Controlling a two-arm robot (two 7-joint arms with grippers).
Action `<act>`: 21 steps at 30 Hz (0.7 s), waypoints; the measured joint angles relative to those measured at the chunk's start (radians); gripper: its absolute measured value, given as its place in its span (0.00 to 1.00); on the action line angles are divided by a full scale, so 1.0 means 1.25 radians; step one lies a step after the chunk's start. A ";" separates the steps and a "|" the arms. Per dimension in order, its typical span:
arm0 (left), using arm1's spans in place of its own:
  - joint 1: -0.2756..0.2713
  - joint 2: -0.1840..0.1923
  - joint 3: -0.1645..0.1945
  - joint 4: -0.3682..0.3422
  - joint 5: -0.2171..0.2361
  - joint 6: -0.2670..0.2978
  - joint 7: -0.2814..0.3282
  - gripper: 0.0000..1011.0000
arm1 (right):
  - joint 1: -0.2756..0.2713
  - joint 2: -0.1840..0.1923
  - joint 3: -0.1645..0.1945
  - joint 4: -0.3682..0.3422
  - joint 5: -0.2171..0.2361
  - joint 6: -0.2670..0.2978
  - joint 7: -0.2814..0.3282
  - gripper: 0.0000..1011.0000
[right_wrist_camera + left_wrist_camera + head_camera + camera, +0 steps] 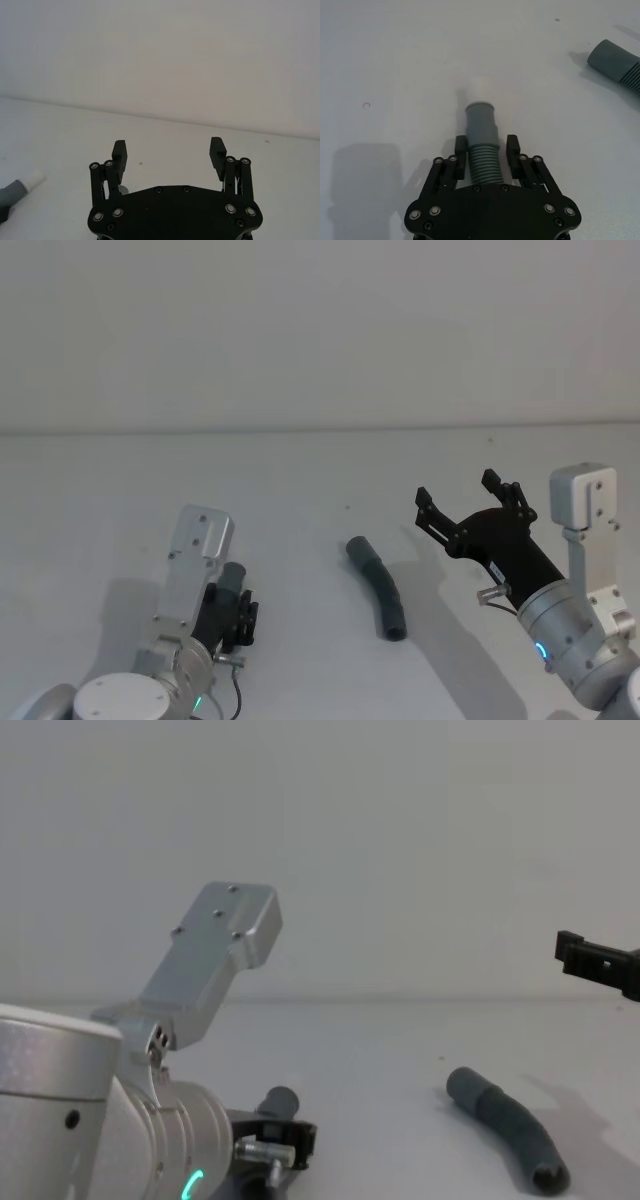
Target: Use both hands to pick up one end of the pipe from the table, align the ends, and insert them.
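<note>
- Soft, even light fills the head view; the table (300,490) reads pale and flat, with no glare.
- The loose hose piece (378,587) throws a faint, soft-edged shadow toward the robot's left; the chest view shows the same fall of shade.
- A broader grey shadow lies on the table left of the left arm (195,570).
- In the left wrist view, the left gripper (487,146) casts a wide, dim patch beside it, and the white tip (481,89) of the hose piece (484,160) between the fingers nearly melts into the bright surface.
- The right gripper (169,148) stands dark against a pale wall (160,60), its bolt heads (117,212) glinting.
</note>
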 joint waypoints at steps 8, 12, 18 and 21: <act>0.004 -0.002 -0.001 -0.001 0.007 -0.007 0.000 0.32 | 0.000 0.000 0.000 0.000 0.000 0.000 0.000 0.99; 0.007 -0.001 -0.002 -0.003 0.013 -0.013 0.001 0.32 | 0.000 0.000 0.000 0.000 0.000 0.000 0.000 0.99; 0.007 0.007 0.000 -0.008 0.027 -0.025 0.001 0.32 | 0.000 0.000 0.000 0.000 0.000 0.000 0.000 0.99; 0.005 0.018 0.003 -0.015 0.037 -0.036 -0.002 0.32 | 0.000 0.000 0.000 0.000 0.000 0.000 0.000 0.99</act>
